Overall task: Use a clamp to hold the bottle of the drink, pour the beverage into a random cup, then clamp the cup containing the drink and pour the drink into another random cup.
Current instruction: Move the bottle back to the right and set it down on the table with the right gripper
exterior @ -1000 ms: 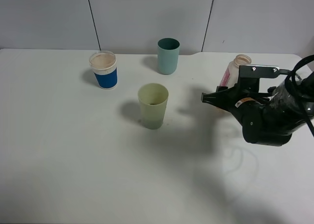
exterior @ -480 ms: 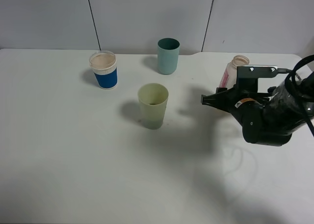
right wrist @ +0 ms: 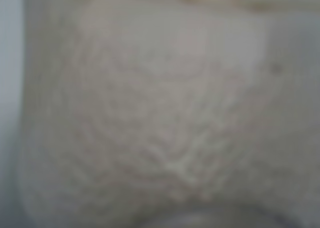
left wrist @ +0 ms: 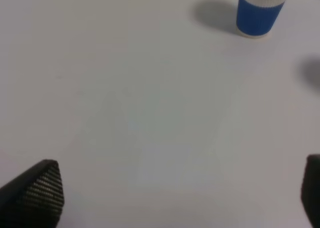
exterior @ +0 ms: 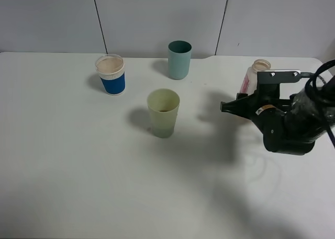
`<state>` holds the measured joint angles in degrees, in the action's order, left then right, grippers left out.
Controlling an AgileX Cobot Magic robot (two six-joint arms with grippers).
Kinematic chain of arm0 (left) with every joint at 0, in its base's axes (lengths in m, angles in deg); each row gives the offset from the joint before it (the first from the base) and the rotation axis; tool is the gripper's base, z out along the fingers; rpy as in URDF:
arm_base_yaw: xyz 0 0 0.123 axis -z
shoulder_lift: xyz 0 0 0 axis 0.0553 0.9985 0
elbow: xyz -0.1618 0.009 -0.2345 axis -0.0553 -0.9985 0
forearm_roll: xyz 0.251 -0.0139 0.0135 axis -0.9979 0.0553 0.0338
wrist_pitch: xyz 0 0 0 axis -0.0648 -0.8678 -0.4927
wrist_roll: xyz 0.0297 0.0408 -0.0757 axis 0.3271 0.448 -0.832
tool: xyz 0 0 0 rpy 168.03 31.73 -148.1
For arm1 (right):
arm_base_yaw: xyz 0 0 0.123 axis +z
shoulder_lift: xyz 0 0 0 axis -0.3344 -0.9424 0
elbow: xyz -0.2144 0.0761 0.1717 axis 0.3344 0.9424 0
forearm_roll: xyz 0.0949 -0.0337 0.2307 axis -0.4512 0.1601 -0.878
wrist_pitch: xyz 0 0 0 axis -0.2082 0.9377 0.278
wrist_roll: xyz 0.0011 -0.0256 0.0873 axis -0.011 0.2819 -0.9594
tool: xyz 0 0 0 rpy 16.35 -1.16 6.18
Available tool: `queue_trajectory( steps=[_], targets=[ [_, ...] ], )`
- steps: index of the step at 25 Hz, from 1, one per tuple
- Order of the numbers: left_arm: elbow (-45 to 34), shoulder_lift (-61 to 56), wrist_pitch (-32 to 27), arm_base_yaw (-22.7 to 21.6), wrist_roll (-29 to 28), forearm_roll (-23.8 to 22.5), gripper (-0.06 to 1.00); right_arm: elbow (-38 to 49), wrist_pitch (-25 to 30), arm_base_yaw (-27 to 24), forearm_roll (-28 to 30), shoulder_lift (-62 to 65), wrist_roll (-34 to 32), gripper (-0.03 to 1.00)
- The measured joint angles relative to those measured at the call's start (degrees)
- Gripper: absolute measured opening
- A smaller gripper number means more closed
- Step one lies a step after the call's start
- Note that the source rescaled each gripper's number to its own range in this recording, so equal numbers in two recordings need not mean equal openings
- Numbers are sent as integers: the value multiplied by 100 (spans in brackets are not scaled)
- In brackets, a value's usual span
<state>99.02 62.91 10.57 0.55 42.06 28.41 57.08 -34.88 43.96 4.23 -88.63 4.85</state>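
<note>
— Where does the bottle [exterior: 258,70] stand?

— Upright at the far right of the bench [exterior: 78,171], with its capless neck up and its pink label on the side facing the cups. The right arm [exterior: 288,129] sits just in front of it and hides its lower body.

— Are the right fingers [exterior: 226,106] on it?

— Yes. They stick out from the arm toward the middle of the bench, pressed together into one black point. The bottle is behind the arm's wrist and moves with the fingers.

— What does the right wrist view give?

— Only a pale, wrinkled-looking blur that fills the picture. I cannot tell what surface it is.

— And the left fingers [left wrist: 37,190]?

— Spread wide, with one dark tip at each edge of the left wrist view and bare bench between them. The blue-and-white cup [exterior: 110,74] stands well beyond them.

— Where are the cups?

— The pale yellow-green tumbler [exterior: 163,113] stands upright near the middle of the bench, between the right fingers and the blue-and-white cup and well apart from both. A small dark patch shows at its bottom, too small to say what it is. The blue-and-white cup is farther back on the left, pale beige inside. The teal tumbler [exterior: 179,59] stands at the back of the bench, apart from the others.
</note>
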Motion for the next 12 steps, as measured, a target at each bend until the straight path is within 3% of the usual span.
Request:
queue_trajectory(
  steps=[5, 12],
  targets=[
    [0, 0, 0, 0, 0, 0, 100, 0, -617, -12, 150, -371, -209, 0],
    [0, 0, 0, 0, 0, 0, 100, 0, -734, -12, 170, -434, -340, 0]
  ],
)
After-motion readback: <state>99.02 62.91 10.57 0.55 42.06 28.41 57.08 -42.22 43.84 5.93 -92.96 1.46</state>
